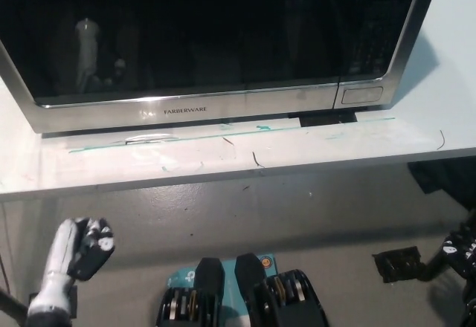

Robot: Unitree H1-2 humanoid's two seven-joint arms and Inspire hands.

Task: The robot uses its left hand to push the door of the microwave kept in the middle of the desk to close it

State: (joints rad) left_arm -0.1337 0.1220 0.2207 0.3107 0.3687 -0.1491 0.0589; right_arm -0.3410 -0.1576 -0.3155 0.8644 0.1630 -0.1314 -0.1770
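- Pale desk [223, 160] spans the far half of the view, with grey floor [297, 215] on the near side below its edge; thin dark scratches and a greenish line mark the desk just in front of the appliance.
- Left, near corner: the white left hand [80, 247] hangs low over the floor, well apart from the desk and from the microwave. Its fingers [98, 244] are curled inward and hold nothing; it reads as a loose fist.
- Centre, far: the microwave [216, 41] stands on the desk, filling most of the desk's width. Its dark glass door [186, 33] lies flush with the steel frame, and no gap shows along the right seam beside the control strip, so the door looks closed. A brand name [186, 110] is printed on the lower steel band.
- Right of the door: the release button [362, 94] sits at the foot of the control strip, untouched.
- Right, near corner: part of the black right hand [461, 249] shows at the picture's edge, at rest; whether it is open or closed cannot be told.
- Step in hand, as a judgement: the push appears complete and the left hand is lowered toward rest. The next move calls for no further contact, only a check that the door is latched.
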